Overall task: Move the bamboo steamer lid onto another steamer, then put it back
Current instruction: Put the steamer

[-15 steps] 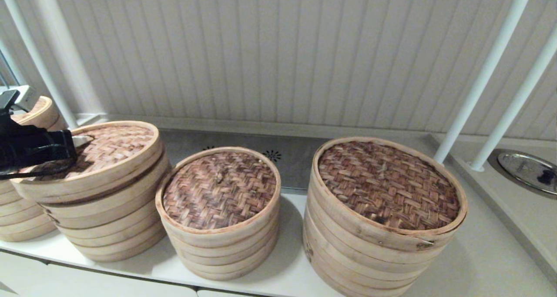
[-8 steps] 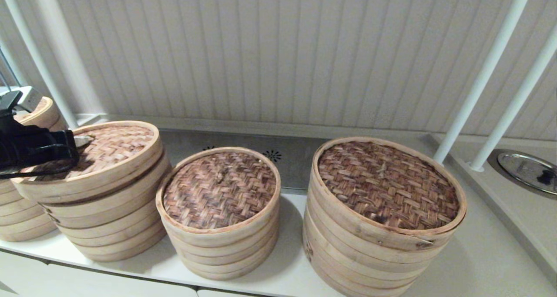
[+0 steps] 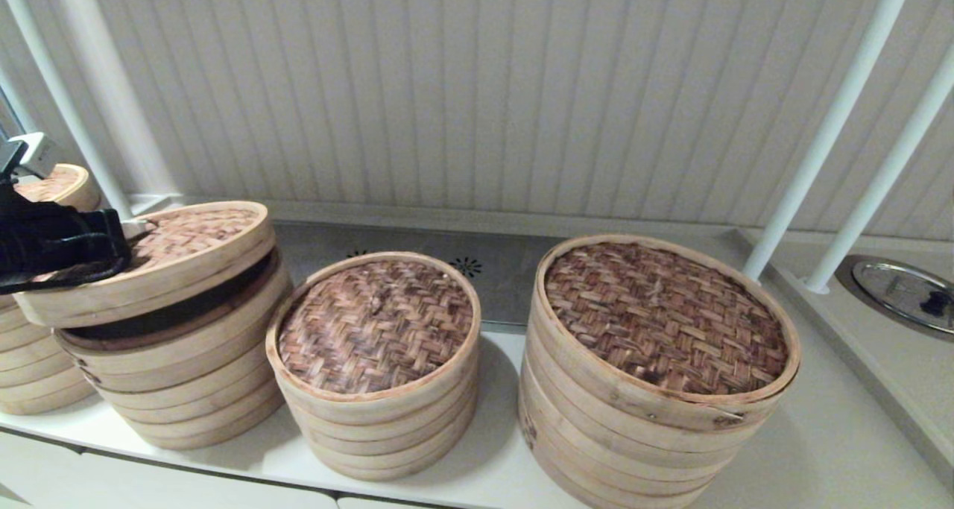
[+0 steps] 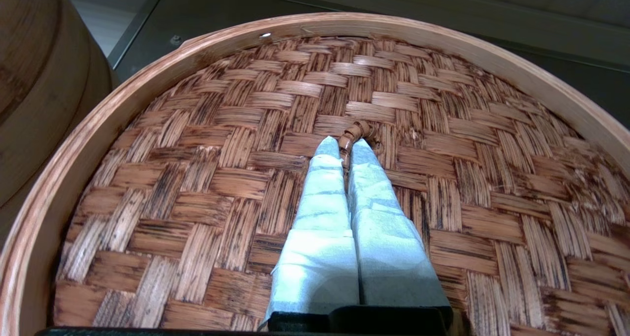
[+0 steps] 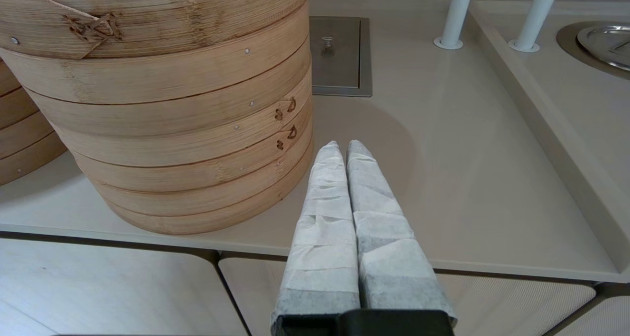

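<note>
The bamboo steamer lid [image 3: 194,252], reddish-brown weave with a pale rim, hangs tilted just above its own steamer [image 3: 179,375] at the left, a dark gap under it. My left gripper [image 3: 136,229] reaches in from the left and is shut on the lid's small dark loop handle [image 4: 355,132]; in the left wrist view the gripper [image 4: 344,146] pinches the loop over the lid's weave [image 4: 443,178]. The smallest steamer [image 3: 376,323], with a reddish-brown woven top, stands just right of it. My right gripper [image 5: 343,146] is shut and empty, low by the counter's front edge.
The widest steamer [image 3: 663,323] stands at the right, its wall [image 5: 172,105] close to my right gripper. Another stack [image 3: 37,367] sits at the far left. White poles [image 3: 827,129] and a round metal dish [image 3: 905,293] are at the right; a metal hatch [image 5: 337,55] lies behind.
The lid has risen off its steamer and tilted, opening a dark gap beneath it. My left gripper has gone up with it. The other steamers stay put.
</note>
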Robot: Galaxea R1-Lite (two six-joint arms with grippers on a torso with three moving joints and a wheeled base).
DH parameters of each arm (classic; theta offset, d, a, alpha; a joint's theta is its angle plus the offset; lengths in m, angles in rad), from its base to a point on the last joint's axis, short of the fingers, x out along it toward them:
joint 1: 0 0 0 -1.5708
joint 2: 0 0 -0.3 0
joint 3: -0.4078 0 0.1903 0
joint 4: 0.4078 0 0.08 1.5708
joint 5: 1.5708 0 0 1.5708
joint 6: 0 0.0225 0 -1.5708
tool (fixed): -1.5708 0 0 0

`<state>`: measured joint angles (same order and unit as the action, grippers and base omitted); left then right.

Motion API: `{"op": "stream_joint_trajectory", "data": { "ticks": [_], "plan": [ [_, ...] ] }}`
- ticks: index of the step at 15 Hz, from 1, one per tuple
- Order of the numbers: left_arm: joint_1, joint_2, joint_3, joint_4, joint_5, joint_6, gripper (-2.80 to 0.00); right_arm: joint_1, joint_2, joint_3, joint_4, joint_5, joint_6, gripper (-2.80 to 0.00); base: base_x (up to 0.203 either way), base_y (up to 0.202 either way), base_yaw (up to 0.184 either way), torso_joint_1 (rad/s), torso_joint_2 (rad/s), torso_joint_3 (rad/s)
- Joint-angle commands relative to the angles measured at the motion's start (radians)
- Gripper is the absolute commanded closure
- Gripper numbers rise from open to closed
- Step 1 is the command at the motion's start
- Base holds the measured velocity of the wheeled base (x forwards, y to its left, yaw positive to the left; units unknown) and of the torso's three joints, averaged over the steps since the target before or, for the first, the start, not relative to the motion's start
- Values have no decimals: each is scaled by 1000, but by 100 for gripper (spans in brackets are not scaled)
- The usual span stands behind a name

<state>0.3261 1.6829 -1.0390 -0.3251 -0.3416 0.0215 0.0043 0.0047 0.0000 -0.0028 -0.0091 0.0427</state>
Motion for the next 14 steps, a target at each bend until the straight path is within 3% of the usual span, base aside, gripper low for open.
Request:
{"op": "stream_joint_trajectory", "data": {
  "ticks": [1,14],
  "plan": [
    [1,17,-9,-3,-1,0,0,0,1,3,1,0,0,0,0,0,0,0,0,0],
    [1,-9,-33,-2,-2,-5,0,0,1,3,0,0,-1,0,0,0,0,0,0,0]
  ]
}}
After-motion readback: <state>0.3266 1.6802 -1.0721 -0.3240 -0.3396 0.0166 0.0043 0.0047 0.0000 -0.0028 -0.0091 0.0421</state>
